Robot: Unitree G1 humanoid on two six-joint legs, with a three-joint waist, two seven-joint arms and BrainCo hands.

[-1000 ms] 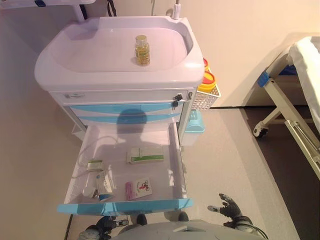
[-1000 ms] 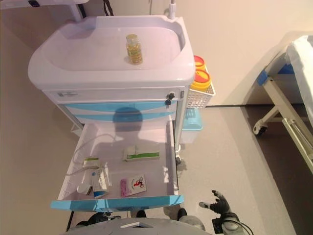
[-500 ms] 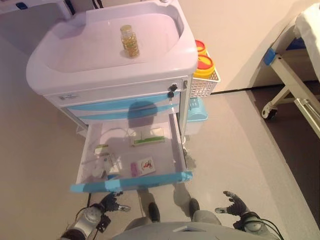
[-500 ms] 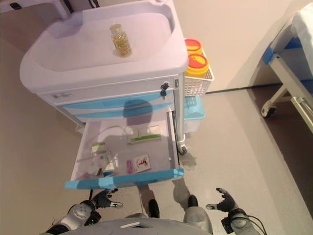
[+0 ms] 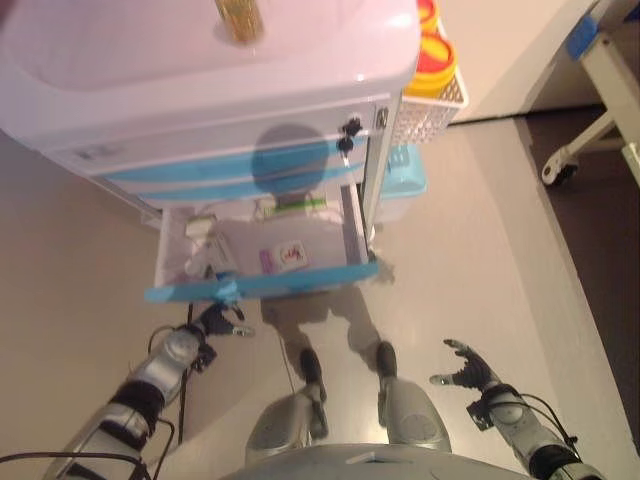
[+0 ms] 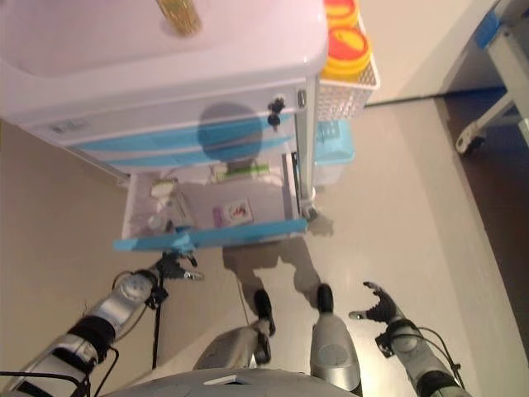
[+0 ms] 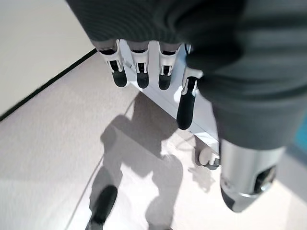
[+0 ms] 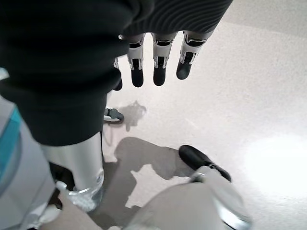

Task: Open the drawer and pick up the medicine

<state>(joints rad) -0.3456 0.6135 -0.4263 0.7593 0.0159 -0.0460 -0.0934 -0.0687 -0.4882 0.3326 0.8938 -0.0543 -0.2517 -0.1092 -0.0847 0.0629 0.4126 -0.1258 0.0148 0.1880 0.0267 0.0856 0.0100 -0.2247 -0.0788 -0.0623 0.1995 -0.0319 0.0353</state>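
The cart's lower drawer (image 5: 260, 286) with a blue front stands pulled out. Inside lie a pink and white medicine box (image 5: 282, 257), a green and white box (image 5: 296, 205) at the back, and small packets (image 5: 200, 245) on the left. A bottle of yellow capsules (image 5: 238, 18) stands on the cart top. My left hand (image 5: 215, 320) is open and empty, just below the left end of the drawer front; its wrist view shows relaxed fingers (image 7: 139, 72) over the floor. My right hand (image 5: 462, 365) is open and empty, low over the floor to the right of the cart.
A white basket with yellow-lidded containers (image 5: 440, 62) hangs on the cart's right side, with a light blue bin (image 5: 402, 182) below it. A bed frame with a wheel (image 5: 556, 168) stands at the far right.
The camera has tilted down, so the cart shows higher in the picture. My left arm has come into view, with its hand up near the drawer front. The right hand stays spread over the floor.
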